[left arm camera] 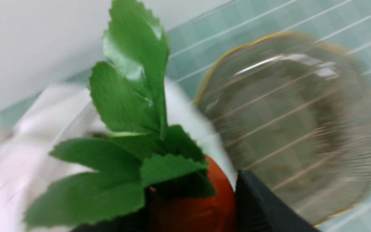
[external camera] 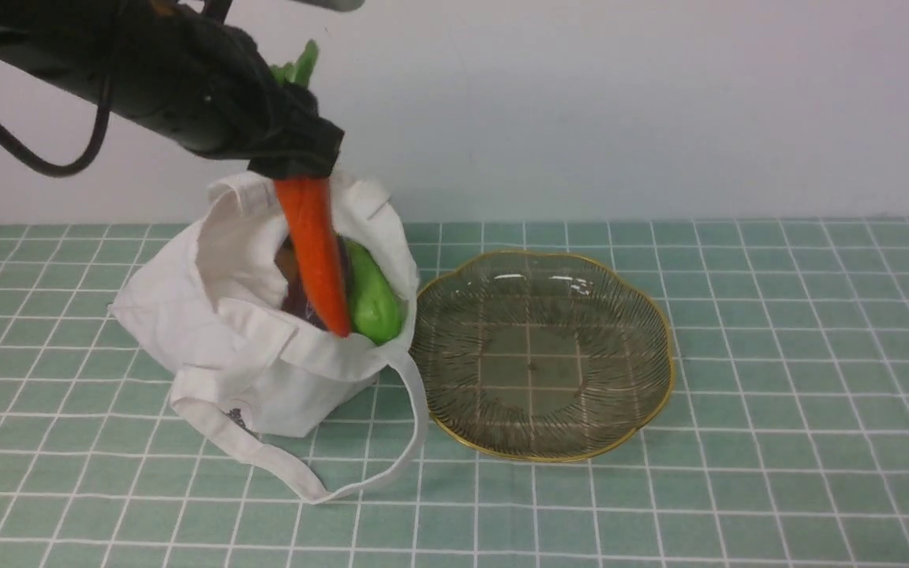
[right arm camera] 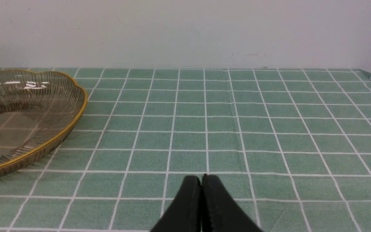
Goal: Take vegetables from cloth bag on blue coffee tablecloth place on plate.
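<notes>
My left gripper (external camera: 297, 162) is shut on the thick top of the orange carrot (external camera: 316, 252), which hangs point-down over the open white cloth bag (external camera: 241, 355); its green leaves (left arm camera: 130, 106) fill the left wrist view. A bright green vegetable (external camera: 374, 296) and a dark purple one (external camera: 301, 304) lie inside the bag, with a brownish one (external camera: 286, 264) partly hidden. The ribbed glass plate (external camera: 644, 347) with a gold rim lies empty right of the bag on the teal grid tablecloth (external camera: 778, 442). My right gripper (right arm camera: 201, 180) is shut and empty, low over the cloth right of the plate (right arm camera: 72, 122).
A bag strap (external camera: 391, 465) loops forward on the cloth in front of the bag, close to the plate's near edge. A pale wall (external camera: 620, 102) runs behind the table.
</notes>
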You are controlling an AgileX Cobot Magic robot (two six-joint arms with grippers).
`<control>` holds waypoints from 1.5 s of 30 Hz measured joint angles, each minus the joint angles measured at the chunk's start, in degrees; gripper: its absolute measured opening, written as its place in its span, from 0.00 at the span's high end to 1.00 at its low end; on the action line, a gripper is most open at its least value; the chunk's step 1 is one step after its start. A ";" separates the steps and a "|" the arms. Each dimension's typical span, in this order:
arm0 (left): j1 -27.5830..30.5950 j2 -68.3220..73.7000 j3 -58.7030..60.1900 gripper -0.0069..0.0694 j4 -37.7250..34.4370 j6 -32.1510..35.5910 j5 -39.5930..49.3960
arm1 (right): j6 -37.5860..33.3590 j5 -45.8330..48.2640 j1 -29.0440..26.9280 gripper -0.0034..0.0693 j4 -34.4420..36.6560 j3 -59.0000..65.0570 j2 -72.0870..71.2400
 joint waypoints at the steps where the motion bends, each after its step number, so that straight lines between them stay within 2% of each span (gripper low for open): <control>1: -0.52 -0.28 0.00 0.52 -1.86 1.38 -0.43 | 0.00 0.00 0.00 0.97 0.00 0.00 0.00; 5: -4.37 0.01 0.00 0.52 -13.94 9.57 -3.18 | 0.00 0.00 0.00 0.97 0.00 0.00 0.00; 9: -7.17 3.23 0.00 0.52 -19.21 13.40 -4.68 | 0.00 0.00 0.00 0.97 0.00 0.00 0.00; 19: -10.26 18.79 0.05 0.51 -20.46 13.46 -11.34 | 0.00 0.00 0.00 0.97 0.00 0.00 0.00; 22: -10.36 22.03 0.11 0.43 -21.26 13.40 -12.85 | 0.00 0.00 0.00 0.97 0.00 0.00 0.00; 23: -10.36 23.24 0.11 0.35 -21.51 13.40 -13.30 | 0.00 0.00 0.00 0.97 0.00 0.00 0.00; 29: -10.36 23.46 0.11 0.13 -21.65 13.45 -13.60 | 0.00 0.00 0.00 0.97 0.00 0.00 0.00; 32: -10.31 22.19 0.11 0.12 -21.29 13.39 -13.40 | 0.00 0.00 0.00 0.97 0.00 0.00 0.00; 35: -9.79 18.81 0.11 0.22 -19.29 11.54 -12.03 | 0.00 0.00 0.00 0.97 0.00 0.00 0.00; 38: -7.89 11.46 0.11 0.56 -12.57 6.83 -7.71 | 0.00 0.00 0.00 0.97 0.00 0.00 0.00; 39: -6.61 7.58 0.11 0.71 -9.82 4.65 -5.99 | 0.00 0.00 0.00 0.97 0.00 0.00 0.00; 40: -6.42 7.58 0.11 0.73 -9.38 4.37 -5.71 | 0.00 0.00 0.00 0.97 0.00 0.00 0.00; 41: -4.93 2.96 0.16 0.83 -6.49 2.42 -3.98 | 0.00 0.00 0.00 0.97 0.00 0.00 0.00; 43: -2.78 -3.12 1.64 0.89 -3.96 -0.40 -3.79 | 0.00 0.00 0.00 0.97 0.00 0.00 0.00; 45: -1.23 -8.92 4.18 0.91 -3.30 -1.89 -5.15 | 0.00 0.00 0.00 0.97 0.00 0.00 0.00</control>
